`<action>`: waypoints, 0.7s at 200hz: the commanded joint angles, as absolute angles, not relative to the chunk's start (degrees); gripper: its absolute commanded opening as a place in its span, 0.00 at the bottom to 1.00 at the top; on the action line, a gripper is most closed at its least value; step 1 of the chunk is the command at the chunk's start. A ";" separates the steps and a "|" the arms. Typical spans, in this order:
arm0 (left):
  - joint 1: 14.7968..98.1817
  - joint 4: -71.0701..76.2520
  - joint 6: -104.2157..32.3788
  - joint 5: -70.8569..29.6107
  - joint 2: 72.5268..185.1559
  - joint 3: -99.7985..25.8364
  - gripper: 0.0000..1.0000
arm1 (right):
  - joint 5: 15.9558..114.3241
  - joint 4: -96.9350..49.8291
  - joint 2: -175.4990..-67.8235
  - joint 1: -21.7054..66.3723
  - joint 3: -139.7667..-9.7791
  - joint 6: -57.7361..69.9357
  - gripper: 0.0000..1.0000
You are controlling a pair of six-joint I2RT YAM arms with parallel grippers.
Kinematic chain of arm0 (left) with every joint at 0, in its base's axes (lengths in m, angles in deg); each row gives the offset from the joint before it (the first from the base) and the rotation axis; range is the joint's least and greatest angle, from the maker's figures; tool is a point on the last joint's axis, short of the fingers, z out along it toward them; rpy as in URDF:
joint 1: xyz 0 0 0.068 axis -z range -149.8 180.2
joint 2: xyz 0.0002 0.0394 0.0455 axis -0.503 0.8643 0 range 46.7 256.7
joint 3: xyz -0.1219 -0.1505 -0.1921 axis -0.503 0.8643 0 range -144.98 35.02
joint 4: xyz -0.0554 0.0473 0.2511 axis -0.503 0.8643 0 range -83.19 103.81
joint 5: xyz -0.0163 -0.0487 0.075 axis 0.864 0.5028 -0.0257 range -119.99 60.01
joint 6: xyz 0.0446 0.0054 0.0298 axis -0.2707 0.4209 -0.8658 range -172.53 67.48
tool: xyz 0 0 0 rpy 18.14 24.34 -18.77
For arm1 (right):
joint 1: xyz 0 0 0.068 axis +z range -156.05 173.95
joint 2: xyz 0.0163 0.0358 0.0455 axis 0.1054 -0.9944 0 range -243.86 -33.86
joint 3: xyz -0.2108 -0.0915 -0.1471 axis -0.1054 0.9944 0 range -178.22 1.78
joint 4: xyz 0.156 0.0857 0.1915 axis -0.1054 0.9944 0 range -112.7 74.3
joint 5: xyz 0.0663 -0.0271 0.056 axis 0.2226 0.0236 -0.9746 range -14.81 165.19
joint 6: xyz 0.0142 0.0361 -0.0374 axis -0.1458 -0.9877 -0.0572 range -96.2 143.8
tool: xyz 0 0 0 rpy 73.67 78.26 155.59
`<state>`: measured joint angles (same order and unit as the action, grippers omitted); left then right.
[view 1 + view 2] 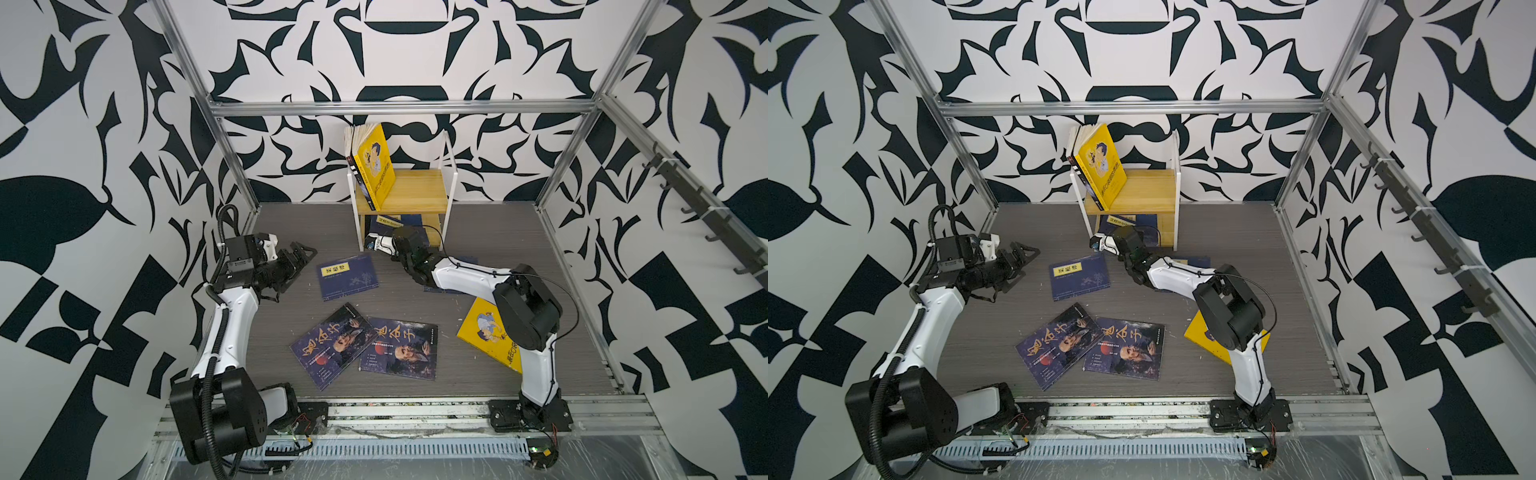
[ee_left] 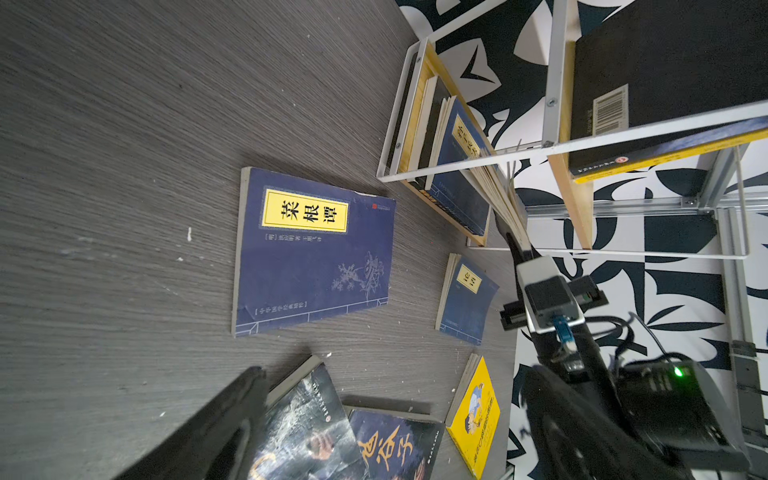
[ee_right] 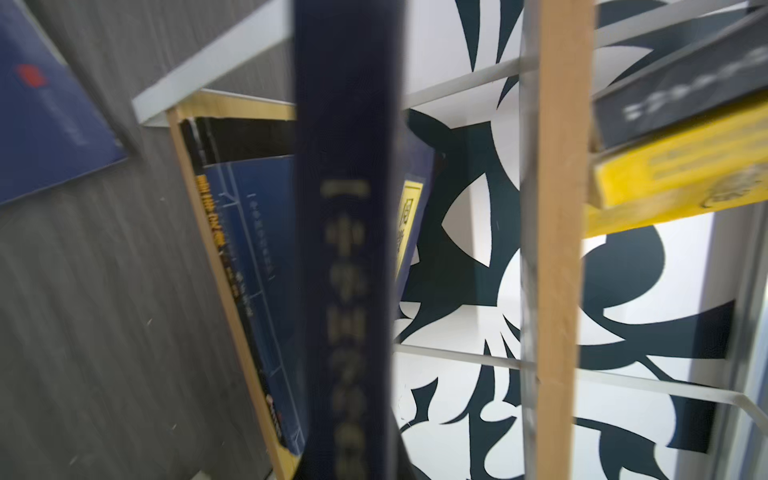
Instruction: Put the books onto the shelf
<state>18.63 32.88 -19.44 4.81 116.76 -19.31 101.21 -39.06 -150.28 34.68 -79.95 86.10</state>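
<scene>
We clench our right gripper on a navy book, edgewise to slip into the lower tier of the shelf; our left gripper hangs released nearby.

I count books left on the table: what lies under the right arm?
Under the right arm: a yellow cartoon book, half covered by the elbow, and a navy book, mostly covered from above.
</scene>
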 commanded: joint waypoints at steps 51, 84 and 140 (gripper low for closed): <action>18.67 35.19 -20.71 5.07 115.86 -21.32 0.99 | 93.17 -35.48 -155.16 31.82 -87.70 84.14 0.00; 19.27 35.46 -21.06 5.27 115.95 -21.49 0.99 | 89.08 -22.22 -156.76 31.14 -91.91 83.57 0.00; 19.48 35.28 -20.88 5.51 115.52 -21.10 0.99 | 84.63 -10.23 -159.34 30.34 -98.10 85.57 0.00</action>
<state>19.35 34.08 -19.99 4.92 116.74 -19.72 88.08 -17.12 -158.43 30.57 -94.34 85.25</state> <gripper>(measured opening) 0.994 0.072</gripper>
